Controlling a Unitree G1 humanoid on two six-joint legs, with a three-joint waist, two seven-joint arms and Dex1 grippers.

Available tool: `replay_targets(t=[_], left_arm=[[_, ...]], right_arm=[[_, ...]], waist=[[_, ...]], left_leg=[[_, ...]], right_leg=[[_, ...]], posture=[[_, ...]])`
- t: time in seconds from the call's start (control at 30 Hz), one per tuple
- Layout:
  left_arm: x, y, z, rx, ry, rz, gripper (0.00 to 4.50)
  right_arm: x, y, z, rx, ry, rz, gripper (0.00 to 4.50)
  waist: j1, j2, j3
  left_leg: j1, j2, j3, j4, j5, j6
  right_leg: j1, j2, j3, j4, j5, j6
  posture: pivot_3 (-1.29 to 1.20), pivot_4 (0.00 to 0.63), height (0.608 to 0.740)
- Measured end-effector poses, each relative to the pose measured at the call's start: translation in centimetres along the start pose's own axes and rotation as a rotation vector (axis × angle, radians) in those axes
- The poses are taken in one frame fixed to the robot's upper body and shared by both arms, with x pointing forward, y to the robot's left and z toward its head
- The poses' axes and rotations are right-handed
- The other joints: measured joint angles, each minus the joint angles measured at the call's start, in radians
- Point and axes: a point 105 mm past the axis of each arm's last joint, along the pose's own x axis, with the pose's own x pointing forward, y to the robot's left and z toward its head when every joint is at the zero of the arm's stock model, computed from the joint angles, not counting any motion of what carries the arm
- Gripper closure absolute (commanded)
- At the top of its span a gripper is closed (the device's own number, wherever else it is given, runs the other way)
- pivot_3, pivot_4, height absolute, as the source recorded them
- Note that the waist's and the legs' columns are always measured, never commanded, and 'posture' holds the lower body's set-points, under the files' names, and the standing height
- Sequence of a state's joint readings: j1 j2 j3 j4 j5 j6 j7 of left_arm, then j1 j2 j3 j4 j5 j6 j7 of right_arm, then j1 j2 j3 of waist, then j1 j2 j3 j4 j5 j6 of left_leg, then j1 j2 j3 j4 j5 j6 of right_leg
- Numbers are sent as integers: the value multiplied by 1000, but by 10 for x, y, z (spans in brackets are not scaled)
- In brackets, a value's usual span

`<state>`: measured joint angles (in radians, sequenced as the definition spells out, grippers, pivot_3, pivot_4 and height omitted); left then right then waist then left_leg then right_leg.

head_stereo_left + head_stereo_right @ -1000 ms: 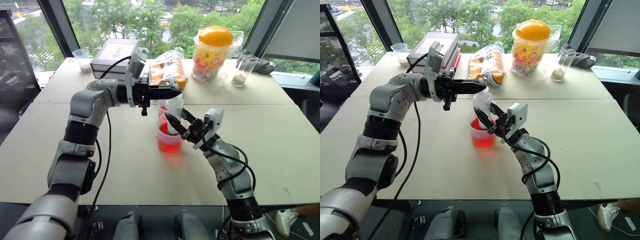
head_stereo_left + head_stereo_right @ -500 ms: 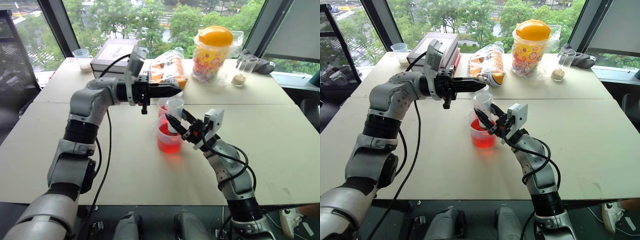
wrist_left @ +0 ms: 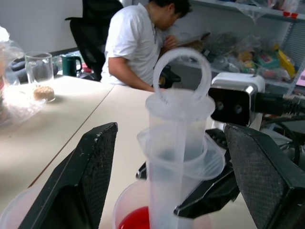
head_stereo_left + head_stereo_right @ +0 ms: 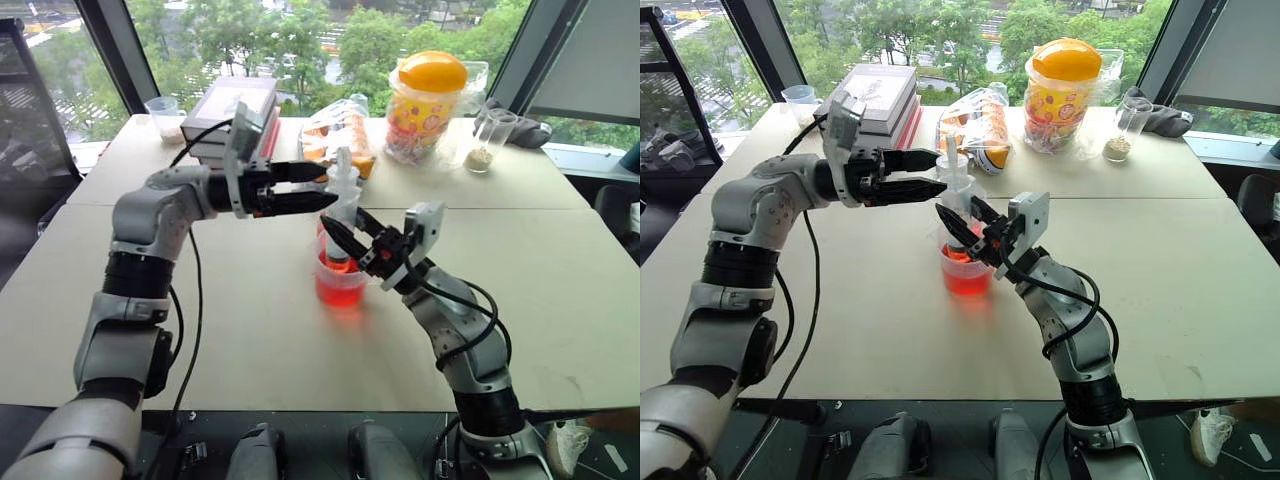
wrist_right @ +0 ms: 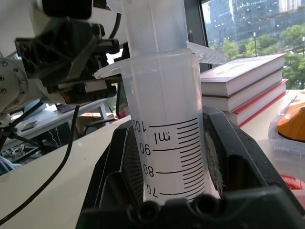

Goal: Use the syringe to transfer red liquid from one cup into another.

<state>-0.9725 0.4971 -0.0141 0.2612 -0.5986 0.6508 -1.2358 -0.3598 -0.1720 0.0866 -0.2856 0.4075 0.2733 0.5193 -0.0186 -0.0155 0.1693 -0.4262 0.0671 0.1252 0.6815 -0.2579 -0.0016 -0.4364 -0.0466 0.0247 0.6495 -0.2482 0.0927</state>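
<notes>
**Q:** What has changed from a second ago?

**A:** Opened now, the left hand point(image 4: 318, 186) has its two black fingers spread apart, one above the other, beside the plunger top of the syringe point(image 4: 343, 205); a second ago they were pinched shut there. The plunger also stands pulled up higher out of the barrel than before.

**Q:** Where is the syringe?

**A:** It stands upright in the right hand point(image 4: 340, 237), whose fingers are clamped on the clear barrel. The right wrist view shows printed graduation marks between those fingers. Its lower end dips into the wide squat cup point(image 4: 339, 285) near the middle of the tabletop point(image 4: 560, 270).

**Q:** And the red liquid?

**A:** Red liquid point(image 4: 338, 291) fills the lower part of that squat cup. A narrower clear cup point(image 4: 325, 217) sits just behind it, mostly hidden by the syringe and the hand.

**Q:** What else is on the tabletop?

**A:** At the far edge are a stack of books point(image 4: 232, 115), a bag of orange snacks point(image 4: 335, 135), a jar with an orange lid point(image 4: 426, 92) and two clear cups with beige powder, one at the left point(image 4: 163, 116) and one at the right point(image 4: 486, 142). In the left wrist view a person point(image 3: 138, 43) in a white shirt sits beyond the tabletop.
</notes>
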Motion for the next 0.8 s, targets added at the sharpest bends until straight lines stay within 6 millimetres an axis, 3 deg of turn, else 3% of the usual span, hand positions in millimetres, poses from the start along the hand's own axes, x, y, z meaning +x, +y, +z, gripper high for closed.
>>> replay_targets(t=[0.27,0.6,0.7,0.8], left_arm=[[-26,5,-6,-12,26,99,789],[-41,12,-12,-5,46,199,789],[-42,12,-10,12,39,208,789],[-42,12,-8,27,36,214,789]], right_arm=[[3,-7,16,21,-16,-19,3109],[35,-41,79,7,-92,-24,3109],[50,-57,83,33,-87,-33,3109],[61,-76,72,52,-66,-55,3109]], waist=[[0,0,0],[-1,0,0],[-1,0,0],[-1,0,0]], left_leg=[[0,0,0,0,0,0],[-1,0,1,-1,0,0],[-1,0,1,-1,0,0],[-1,0,2,-2,0,1]], right_leg=[[0,0,0,0,0,0],[-2,0,0,0,0,0],[-2,0,0,0,0,0],[-2,0,0,0,0,1]], posture=[[0,150,740],[0,150,740],[0,150,740],[0,150,740]])
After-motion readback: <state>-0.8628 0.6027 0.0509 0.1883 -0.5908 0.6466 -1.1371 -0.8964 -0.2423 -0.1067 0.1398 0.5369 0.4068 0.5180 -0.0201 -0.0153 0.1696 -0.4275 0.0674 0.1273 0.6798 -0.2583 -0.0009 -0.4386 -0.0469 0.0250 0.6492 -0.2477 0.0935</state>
